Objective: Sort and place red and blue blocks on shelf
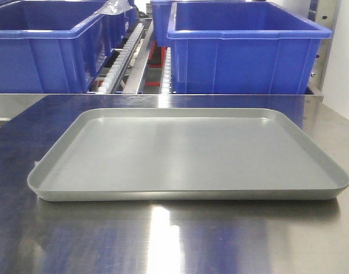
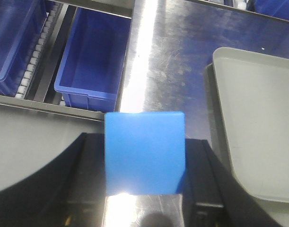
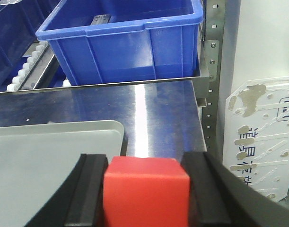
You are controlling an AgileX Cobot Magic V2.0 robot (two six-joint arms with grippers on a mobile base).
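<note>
My left gripper (image 2: 144,161) is shut on a blue block (image 2: 144,151), holding it above the steel table, left of the grey tray (image 2: 258,123). My right gripper (image 3: 144,189) is shut on a red block (image 3: 145,191), holding it above the table just right of the tray's corner (image 3: 49,156). In the front view the grey tray (image 1: 188,191) lies empty in the middle of the table; neither gripper nor block shows there.
Blue bins stand on the roller shelf behind the table (image 1: 243,51) (image 1: 43,51). A blue bin (image 2: 94,61) sits on a lower level left of the table. A steel shelf post (image 3: 213,71) and a white panel (image 3: 262,137) stand at the right.
</note>
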